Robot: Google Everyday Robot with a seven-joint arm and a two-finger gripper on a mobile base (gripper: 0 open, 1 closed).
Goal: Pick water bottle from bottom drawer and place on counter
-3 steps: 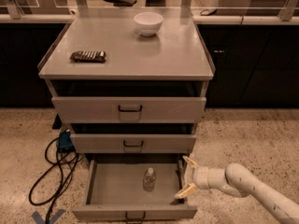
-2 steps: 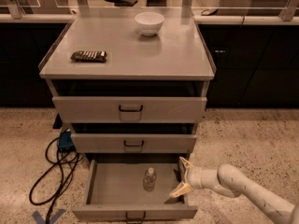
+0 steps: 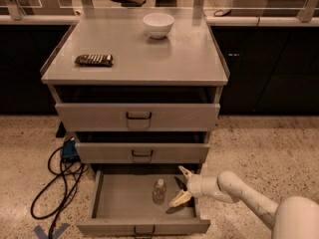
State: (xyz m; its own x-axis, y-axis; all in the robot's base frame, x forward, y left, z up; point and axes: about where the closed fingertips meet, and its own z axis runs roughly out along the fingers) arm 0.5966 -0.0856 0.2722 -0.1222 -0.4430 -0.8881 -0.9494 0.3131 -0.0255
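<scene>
The gripper [image 3: 178,186] reaches into the pulled-out bottom drawer [image 3: 119,203] from its right side. Its two pale fingers [image 3: 180,198] are spread wide and hold nothing. Just beyond the fingertips, toward the middle of the drawer, the water bottle [image 3: 159,190] stands upright on the drawer floor. It is close to the open jaws but not between them, and a narrow gap shows between bottle and fingers. Directly above the jaws sit the middle drawer [image 3: 142,152] and the top drawer [image 3: 138,116]. High above the jaws is the counter [image 3: 164,59], with a white bowl [image 3: 158,24] near its back edge and a dark flat packet [image 3: 93,59] toward its left side. Far to the left of the jaws, black cables [image 3: 52,183] loop on the speckled floor.
</scene>
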